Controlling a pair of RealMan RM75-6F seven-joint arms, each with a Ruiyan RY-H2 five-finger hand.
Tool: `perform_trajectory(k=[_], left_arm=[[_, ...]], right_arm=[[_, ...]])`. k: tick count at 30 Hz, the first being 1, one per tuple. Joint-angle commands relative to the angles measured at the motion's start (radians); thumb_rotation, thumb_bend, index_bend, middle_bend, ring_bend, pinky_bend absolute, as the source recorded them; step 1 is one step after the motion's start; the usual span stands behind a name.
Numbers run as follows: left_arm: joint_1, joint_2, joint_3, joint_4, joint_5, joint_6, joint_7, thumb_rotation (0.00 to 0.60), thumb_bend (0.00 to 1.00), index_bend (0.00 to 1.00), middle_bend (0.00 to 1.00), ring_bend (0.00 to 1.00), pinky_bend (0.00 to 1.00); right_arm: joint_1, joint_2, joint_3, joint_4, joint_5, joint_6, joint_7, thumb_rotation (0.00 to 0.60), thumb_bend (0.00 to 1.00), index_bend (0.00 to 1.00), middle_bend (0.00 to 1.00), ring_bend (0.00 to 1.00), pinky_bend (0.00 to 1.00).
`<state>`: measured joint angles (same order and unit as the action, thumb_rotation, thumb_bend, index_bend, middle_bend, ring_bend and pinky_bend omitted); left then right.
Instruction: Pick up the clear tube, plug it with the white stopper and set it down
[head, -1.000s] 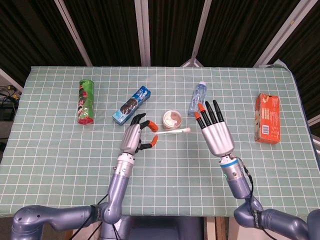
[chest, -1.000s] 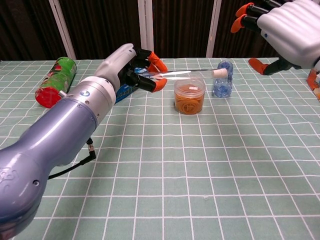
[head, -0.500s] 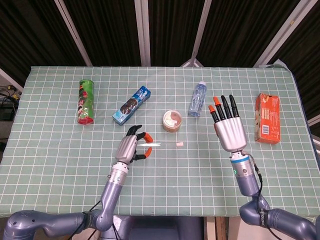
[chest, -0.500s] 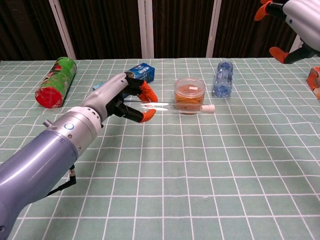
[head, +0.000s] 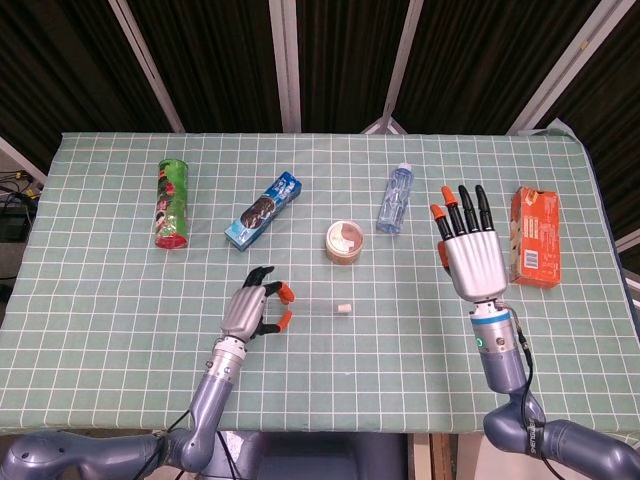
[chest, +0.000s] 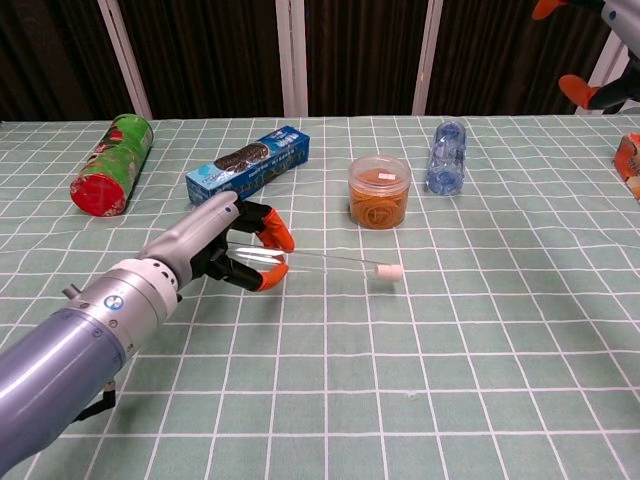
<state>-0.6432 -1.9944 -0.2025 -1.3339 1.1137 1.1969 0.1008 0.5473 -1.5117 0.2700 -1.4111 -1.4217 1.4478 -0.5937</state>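
- left hand (chest: 232, 250) is seen low over the green checked table (chest: 450, 380), with its orange fingertips (chest: 283, 240) curled around one end of the clear tube (chest: 320, 259).
- the clear tube is held flat, close above the cloth, and it points toward the right side of the table.
- the white stopper (chest: 389, 272) is seen plugged into the far end of the tube, touching or nearly touching the cloth.
- in the chest view the thin tube can be followed from the fingers to the stopper; in the head view only the stopper (head: 343, 308) is plain and the glass is almost lost against the cloth.
- right hand (head: 472, 255) is shown whole in the head view, raised with fingers spread and nothing in it; only some orange tips (chest: 585, 90) are caught at the chest view's edge.
- an orange box (head: 535, 237) is seen just beside that hand.
- behind the tube stand a small tub (chest: 379, 190), a water bottle (chest: 445, 157), a blue cookie pack (chest: 247, 165) and a green can (chest: 112, 150).
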Motion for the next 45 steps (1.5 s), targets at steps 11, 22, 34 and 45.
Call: perform_trajectory(k=[11, 22, 34, 45], left_arm=[[0.026, 0.014, 0.01, 0.008, 0.008, -0.021, 0.029, 0.6, 0.68, 0.52, 0.47, 0.09, 0.0], [0.044, 0.051, 0.006, -0.043, -0.025, -0.027, 0.12, 0.6, 0.62, 0.48, 0.43, 0.08, 0.0], [0.075, 0.111, -0.012, -0.157, -0.08, 0.002, 0.216, 0.6, 0.48, 0.43, 0.36, 0.06, 0.0], [0.108, 0.222, -0.021, -0.3, -0.091, 0.042, 0.269, 0.6, 0.42, 0.37, 0.26, 0.02, 0.0]], right_arm=[[-0.013, 0.009, -0.003, -0.032, 0.007, 0.008, -0.002, 0.6, 0.44, 0.24, 0.12, 0.05, 0.06], [-0.025, 0.015, -0.003, -0.064, 0.014, 0.018, -0.006, 0.6, 0.44, 0.24, 0.12, 0.04, 0.06], [-0.056, 0.047, -0.014, -0.127, 0.007, 0.045, -0.021, 0.6, 0.44, 0.25, 0.12, 0.04, 0.06], [-0.132, 0.097, -0.054, -0.202, -0.007, 0.104, 0.005, 0.6, 0.44, 0.24, 0.11, 0.04, 0.06]])
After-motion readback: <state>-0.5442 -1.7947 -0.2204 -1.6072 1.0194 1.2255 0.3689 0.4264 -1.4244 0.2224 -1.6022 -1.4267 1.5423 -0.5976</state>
